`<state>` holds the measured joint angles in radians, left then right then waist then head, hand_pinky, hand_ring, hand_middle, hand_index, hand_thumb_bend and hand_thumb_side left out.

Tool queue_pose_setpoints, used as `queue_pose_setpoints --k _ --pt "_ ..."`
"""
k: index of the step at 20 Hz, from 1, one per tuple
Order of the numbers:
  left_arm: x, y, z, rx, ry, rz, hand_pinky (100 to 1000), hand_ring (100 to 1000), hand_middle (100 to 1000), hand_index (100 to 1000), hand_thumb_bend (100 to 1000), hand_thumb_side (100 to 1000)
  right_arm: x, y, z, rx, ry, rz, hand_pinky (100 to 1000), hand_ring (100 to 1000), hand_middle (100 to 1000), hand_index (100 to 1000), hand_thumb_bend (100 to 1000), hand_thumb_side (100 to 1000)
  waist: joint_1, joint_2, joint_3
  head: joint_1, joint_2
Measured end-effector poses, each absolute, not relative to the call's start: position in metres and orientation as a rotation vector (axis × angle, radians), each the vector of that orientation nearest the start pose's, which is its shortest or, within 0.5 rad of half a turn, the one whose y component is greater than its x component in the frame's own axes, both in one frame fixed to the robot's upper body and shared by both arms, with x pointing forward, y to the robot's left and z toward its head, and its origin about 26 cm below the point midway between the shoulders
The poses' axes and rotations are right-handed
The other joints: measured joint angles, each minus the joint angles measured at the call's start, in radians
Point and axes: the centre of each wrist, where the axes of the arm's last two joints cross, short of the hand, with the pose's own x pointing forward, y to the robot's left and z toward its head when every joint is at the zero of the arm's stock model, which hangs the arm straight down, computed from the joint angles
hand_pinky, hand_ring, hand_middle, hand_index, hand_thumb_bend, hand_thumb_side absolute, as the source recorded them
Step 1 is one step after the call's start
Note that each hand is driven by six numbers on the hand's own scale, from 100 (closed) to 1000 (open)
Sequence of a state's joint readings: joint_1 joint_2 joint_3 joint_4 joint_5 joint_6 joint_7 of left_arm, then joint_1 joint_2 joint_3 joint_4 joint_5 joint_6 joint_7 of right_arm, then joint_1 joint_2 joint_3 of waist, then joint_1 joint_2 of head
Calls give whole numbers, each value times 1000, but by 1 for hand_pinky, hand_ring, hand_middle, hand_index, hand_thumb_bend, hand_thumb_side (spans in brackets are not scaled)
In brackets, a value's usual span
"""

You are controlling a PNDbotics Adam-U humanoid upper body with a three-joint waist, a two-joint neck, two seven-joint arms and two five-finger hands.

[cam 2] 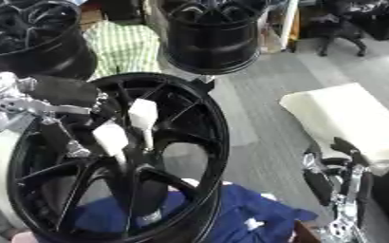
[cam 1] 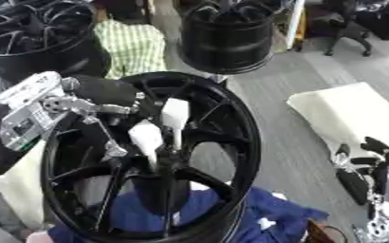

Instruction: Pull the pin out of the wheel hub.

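Left hand (cam 1: 106, 92) fingers curled inside wheel hub (cam 1: 231, 123) rim; right hand (cam 1: 372, 171) fingers relaxed, well clear.

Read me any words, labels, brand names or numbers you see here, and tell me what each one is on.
None can be read.
Wheel hub: no lettering visible on its black rim or spokes.
Left hand: white fingers at the hub centre, no markings legible.
Right hand: no markings visible.
Blue cloth: a small white patch, too blurred to read.
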<state>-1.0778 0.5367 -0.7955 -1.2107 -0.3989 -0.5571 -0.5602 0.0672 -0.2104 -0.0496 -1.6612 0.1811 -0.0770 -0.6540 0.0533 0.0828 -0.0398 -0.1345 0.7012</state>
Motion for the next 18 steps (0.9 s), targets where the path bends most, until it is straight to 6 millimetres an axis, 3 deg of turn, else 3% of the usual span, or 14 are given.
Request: queue_pose_setpoints --k 8,13,18 --pt "445 160 220 -126 2073 2737 565 427 402 631 100 236 257 -309 9 -839 -1709 -272 396 528 658 765 264 199 -1 0 0 -1 0" --pt "448 167 253 -96 2263 2583 579 431 408 638 100 210 257 -309 8 -840 -1709 -273 395 528 657 765 263 199 -1 0 4 -4 0" --pt "449 210 291 -199 2468 2425 582 430 406 641 100 189 256 -311 6 -849 -1701 -278 396 528 657 765 262 198 -1 -1 15 -10 0"
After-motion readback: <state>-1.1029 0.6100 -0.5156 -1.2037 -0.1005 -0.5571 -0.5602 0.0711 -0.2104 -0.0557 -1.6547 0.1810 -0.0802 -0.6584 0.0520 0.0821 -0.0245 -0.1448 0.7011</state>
